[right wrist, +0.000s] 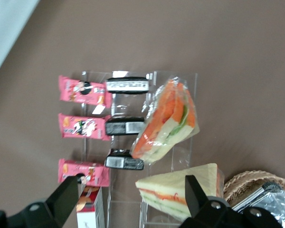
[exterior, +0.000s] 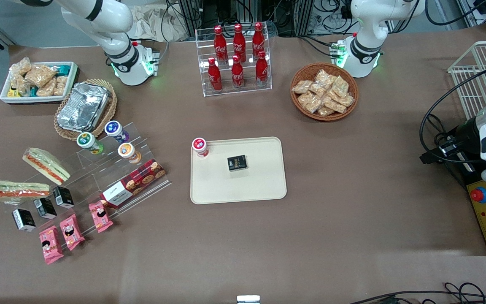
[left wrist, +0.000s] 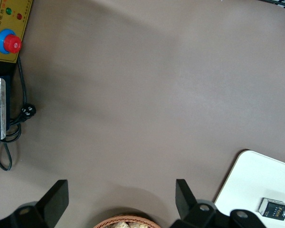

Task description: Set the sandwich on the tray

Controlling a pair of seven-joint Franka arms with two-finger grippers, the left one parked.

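Note:
The sandwich is a clear-wrapped long wedge with a pale green layer over an orange-red one. It lies at the working arm's end, on the clear acrylic stand. The right wrist view shows the sandwich next to three small black boxes. My gripper hangs open high above the stand with nothing between its fingers. The cream-beige tray lies mid-table, and its corner shows in the left wrist view.
A second wrapped sandwich rests on the stand, with small bottles, a cookie box, black boxes and pink packets. On the tray are a red-capped bottle and a black box. A foil container sits in a basket.

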